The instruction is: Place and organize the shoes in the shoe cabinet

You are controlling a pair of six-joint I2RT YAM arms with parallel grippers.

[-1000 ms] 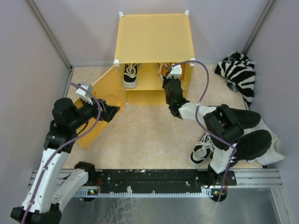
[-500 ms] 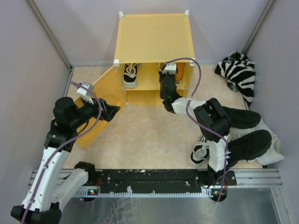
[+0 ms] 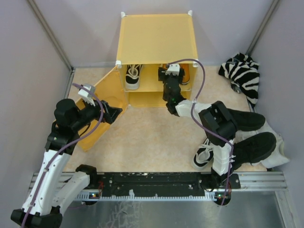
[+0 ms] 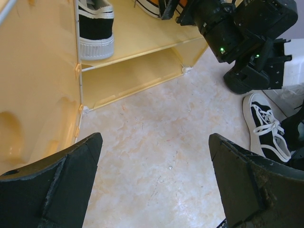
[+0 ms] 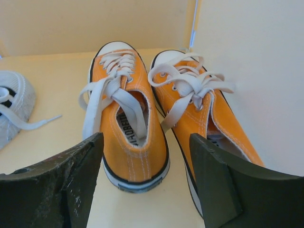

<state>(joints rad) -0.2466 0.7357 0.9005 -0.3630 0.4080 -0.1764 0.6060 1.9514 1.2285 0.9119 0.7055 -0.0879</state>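
I see the right gripper point(image 5: 145, 142) reaching into the yellow-orange plastic cube cabinet point(image 3: 156, 38), its fingers spread wide and pinching nothing. The heel of one orange canvas sneaker point(image 5: 128, 137) lies between them on the upper shelf. Its orange partner point(image 5: 204, 118) sits just beside it, close against the cabinet's right wall, both toes pointing to the back. On the left of the same shelf stands a black-and-white lace-up sneaker point(image 3: 133, 76). The other black-and-white sneaker point(image 3: 205, 153) lies on the beige marbled floor point(image 3: 142, 137) near the right arm's base. My left gripper point(image 4: 154, 140) hangs over the floor beside the cabinet's open hinged door point(image 3: 108, 90), fingers wide apart and empty.
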